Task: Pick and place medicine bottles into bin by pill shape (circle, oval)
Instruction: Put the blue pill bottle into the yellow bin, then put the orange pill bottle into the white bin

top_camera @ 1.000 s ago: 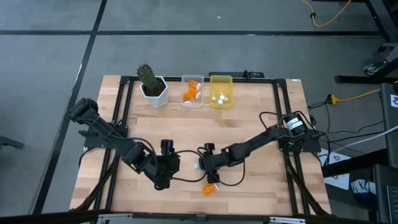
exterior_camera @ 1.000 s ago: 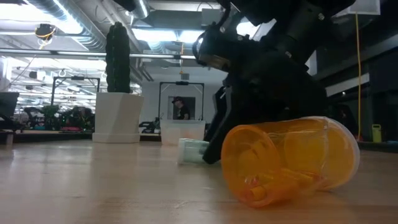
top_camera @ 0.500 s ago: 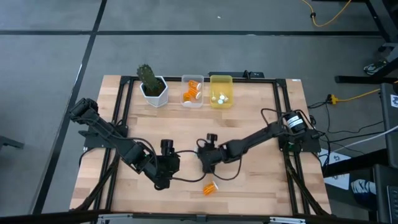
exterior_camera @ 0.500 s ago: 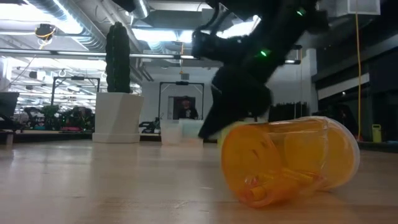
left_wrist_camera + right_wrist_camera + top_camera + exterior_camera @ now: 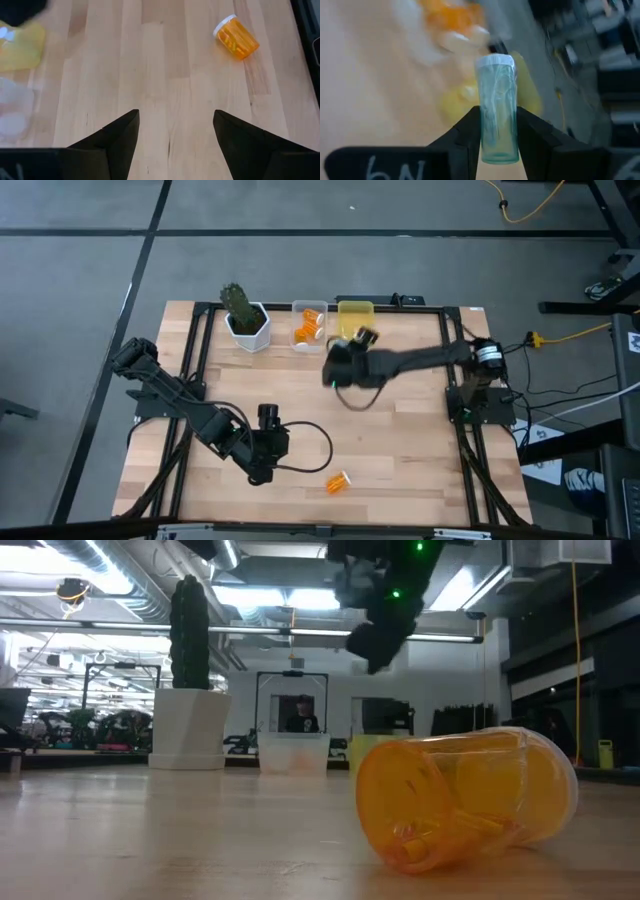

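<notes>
light: bright, even overhead | shadows: soft | blur: right wrist background

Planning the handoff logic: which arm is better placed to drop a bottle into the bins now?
Right: its end effector already grips the pale teal bottle beside the yellow bin; the left end effector is open, far away.

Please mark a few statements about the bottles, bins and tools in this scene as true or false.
1. The right tool grips a pale teal bottle. True.
2. An orange bottle stands upright on the table. False: it lies on its side.
3. The left tool is open and empty. True.
4. The yellow bin holds orange bottles. False: those are in the clear bin.
5. The cactus pot sits right of both bins. False: it sits left of them.
</notes>
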